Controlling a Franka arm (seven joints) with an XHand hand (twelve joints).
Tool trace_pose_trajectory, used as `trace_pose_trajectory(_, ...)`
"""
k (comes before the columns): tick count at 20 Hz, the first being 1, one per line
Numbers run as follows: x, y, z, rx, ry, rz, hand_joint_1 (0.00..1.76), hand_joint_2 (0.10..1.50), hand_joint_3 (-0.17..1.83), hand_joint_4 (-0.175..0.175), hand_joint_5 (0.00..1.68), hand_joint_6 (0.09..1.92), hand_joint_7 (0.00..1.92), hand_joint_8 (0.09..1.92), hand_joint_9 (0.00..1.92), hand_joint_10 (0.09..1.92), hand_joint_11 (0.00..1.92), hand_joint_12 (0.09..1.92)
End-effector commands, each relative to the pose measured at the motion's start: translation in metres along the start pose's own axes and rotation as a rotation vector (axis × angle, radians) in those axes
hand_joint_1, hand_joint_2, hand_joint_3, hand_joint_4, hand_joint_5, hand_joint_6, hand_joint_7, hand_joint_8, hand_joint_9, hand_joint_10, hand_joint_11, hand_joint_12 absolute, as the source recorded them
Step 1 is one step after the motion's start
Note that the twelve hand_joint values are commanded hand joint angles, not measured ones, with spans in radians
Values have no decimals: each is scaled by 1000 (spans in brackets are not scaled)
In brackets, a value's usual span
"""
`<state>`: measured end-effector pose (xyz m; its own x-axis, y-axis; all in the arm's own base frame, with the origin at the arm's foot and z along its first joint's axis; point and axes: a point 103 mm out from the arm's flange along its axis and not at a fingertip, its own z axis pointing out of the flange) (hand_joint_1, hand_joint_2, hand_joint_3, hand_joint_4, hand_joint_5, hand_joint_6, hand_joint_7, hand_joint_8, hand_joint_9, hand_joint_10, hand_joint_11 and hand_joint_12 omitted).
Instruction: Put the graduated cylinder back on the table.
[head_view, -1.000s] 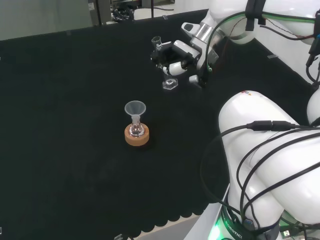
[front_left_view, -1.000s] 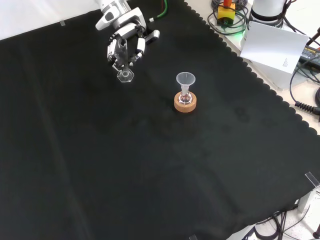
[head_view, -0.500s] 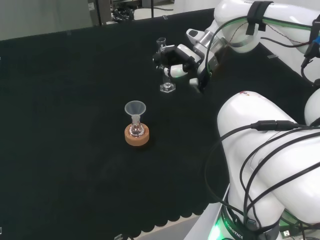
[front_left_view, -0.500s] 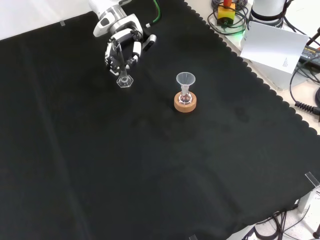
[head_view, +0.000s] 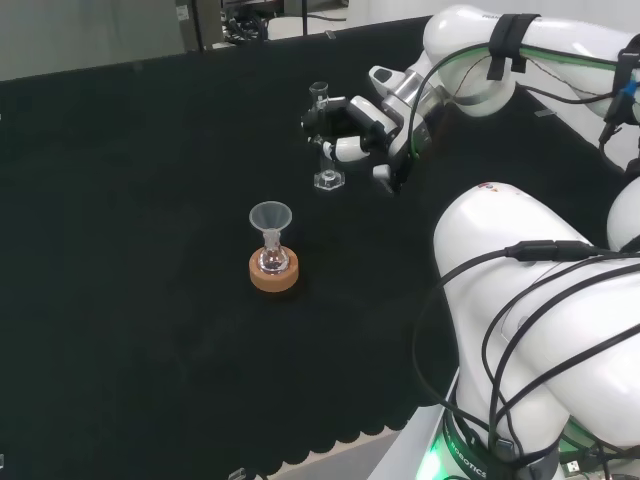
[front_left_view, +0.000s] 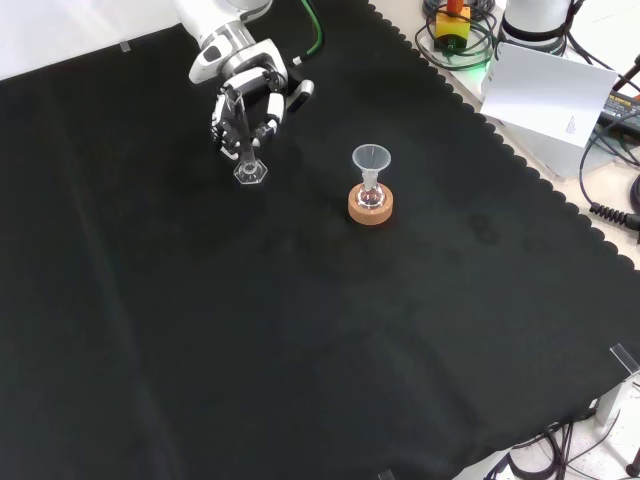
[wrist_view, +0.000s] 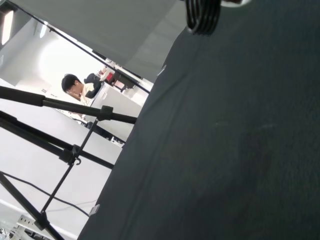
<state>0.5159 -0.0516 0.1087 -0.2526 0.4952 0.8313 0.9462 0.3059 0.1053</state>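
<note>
One graduated cylinder (head_view: 323, 135) — upright, base above cloth (front_left_view: 300, 330) — gripped by hand (head_view: 352, 125).

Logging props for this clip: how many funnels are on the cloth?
1. The funnel sits in a small flask on a cork ring, near the middle of the cloth in the head view. Other clear ware could go unseen.

Fingers (front_left_view: 262, 100) curled round upright graduated cylinder (front_left_view: 247, 150), base above cloth (front_left_view: 300, 330).

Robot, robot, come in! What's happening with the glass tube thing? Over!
Hand shut on graduated cylinder, upright. Its base still above the cloth. Funnel flask stands apart.
</note>
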Motion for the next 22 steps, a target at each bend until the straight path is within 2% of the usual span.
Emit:
trace_pose_trajectory(1, -4, 1, 5, -27, 4, -3, 1429, 970, 709, -117, 852, 975, 849, 795, 1025, 636, 957, 900)
trace_pose_trajectory(8, -9, 4, 6, -46, 9, -2, 1431, 969, 709, -117, 851, 976, 844, 793, 1021, 637, 948, 904)
trace_pose_trajectory(22, -15, 8, 10, -36, 6, 5, 1435, 967, 713, -118, 848, 981, 841, 797, 1015, 645, 939, 915)
